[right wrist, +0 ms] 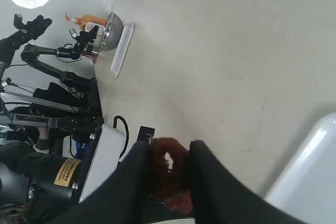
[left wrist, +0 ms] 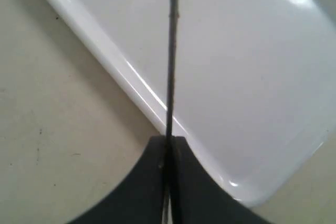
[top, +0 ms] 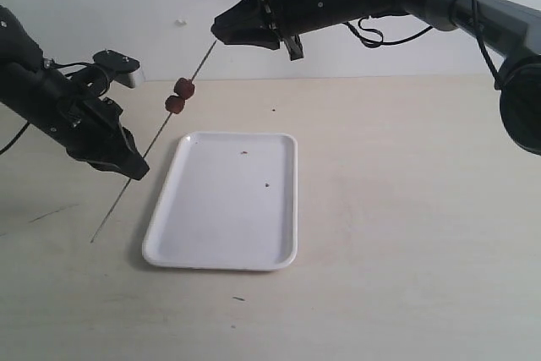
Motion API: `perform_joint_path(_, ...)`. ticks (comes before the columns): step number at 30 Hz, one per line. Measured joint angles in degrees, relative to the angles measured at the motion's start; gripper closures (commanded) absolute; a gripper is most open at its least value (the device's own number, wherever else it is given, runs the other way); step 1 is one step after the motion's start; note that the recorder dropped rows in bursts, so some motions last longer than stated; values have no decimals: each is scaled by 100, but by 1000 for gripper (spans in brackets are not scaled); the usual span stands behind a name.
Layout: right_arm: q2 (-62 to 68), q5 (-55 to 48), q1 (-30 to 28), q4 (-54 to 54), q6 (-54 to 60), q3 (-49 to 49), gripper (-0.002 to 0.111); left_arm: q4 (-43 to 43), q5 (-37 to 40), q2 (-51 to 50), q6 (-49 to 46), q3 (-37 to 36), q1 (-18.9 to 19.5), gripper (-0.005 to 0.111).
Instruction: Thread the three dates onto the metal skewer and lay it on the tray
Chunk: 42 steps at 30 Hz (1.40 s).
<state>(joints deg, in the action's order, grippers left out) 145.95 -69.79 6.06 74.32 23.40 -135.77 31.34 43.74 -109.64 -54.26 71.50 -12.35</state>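
Observation:
The thin metal skewer (top: 156, 138) slants up from lower left to upper right, above the table and left of the white tray (top: 226, 200). Two dates (top: 179, 95) sit threaded on its upper part. My left gripper (top: 135, 168) is shut on the skewer's lower part; its wrist view shows the skewer (left wrist: 172, 56) running out from between the fingers over the tray (left wrist: 247, 77). My right gripper (top: 216, 30) is at the skewer's upper tip, shut on the third date (right wrist: 169, 169), which fills the gap between its fingers.
A few dark specks (top: 268, 183) lie on the tray and on the table (top: 406, 209). The right wrist view shows other robot arms (right wrist: 47, 56) and a metal bowl (right wrist: 113, 29) far off.

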Motion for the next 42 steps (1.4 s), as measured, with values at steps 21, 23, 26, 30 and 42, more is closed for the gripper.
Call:
perform_joint_path(21, 0, 0, 0, -43, 19, 0, 84, 154, -120, 0, -15, 0, 0, 107)
perform_joint_path(23, 0, 0, 0, -43, 19, 0, 84, 154, -120, 0, -38, 0, 0, 107)
perform_joint_path(26, 0, 0, 0, -43, 29, 0, 84, 154, -120, 0, -50, 0, 0, 107)
perform_joint_path(30, 0, 0, 0, -43, 29, 0, 84, 175, -120, 0, -72, 0, 0, 107)
perform_joint_path(42, 0, -12, 0, -43, 128, 0, 84, 175, -84, 0, -121, 0, -93, 107)
